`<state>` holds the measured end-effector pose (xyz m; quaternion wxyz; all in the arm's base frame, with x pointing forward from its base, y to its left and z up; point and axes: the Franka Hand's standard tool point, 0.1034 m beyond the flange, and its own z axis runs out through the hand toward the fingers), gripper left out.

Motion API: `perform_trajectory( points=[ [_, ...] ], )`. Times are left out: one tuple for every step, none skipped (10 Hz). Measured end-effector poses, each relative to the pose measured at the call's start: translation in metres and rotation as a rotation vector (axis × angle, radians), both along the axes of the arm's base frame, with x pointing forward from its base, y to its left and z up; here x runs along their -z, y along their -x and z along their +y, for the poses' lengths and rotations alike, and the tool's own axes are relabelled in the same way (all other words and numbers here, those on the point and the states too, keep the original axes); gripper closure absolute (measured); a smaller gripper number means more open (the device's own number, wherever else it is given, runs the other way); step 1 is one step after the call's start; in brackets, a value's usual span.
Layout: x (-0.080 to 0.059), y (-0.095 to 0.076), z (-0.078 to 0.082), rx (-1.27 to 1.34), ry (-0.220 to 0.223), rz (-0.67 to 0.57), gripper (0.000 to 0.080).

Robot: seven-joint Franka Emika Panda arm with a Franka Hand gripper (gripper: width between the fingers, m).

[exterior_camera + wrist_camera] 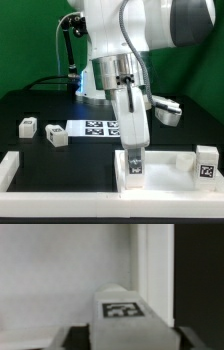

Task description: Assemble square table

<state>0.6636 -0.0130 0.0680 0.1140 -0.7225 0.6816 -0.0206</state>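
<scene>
My gripper (133,166) is shut on a white tagged leg (134,172) and holds it upright, low over the white square tabletop (165,175) at the front. In the wrist view the leg (122,308) fills the space between my dark fingers (76,338), with the tabletop's flat face (50,274) and raised rim (150,258) behind it. I cannot tell whether the leg touches the top. Another tagged leg (207,162) stands at the tabletop's end on the exterior view's right. Two more legs (28,125) (55,136) lie on the black table at the left.
The marker board (97,127) lies behind my gripper. A long white L-shaped rail (40,185) runs along the front and up the exterior view's left. Black table surface (200,269) shows beyond the tabletop's rim. Cables hang at the back left.
</scene>
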Motion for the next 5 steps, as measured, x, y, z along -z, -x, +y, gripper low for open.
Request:
perform_trajectory(
  points=[
    [-0.0004, -0.0007, 0.0035, -0.200, 0.067, -0.015, 0.0280],
    [-0.0025, -0.0020, 0.0059, -0.458, 0.110, -0.026, 0.0185],
    [-0.0061, -0.0043, 0.0055, -0.646, 0.116, -0.025, 0.0185],
    [-0.0064, -0.0073, 0.0028, -0.635, 0.129, -0.037, 0.0158],
    [-0.0054, -0.0063, 0.0018, -0.732, 0.147, -0.046, 0.0152]
  ],
)
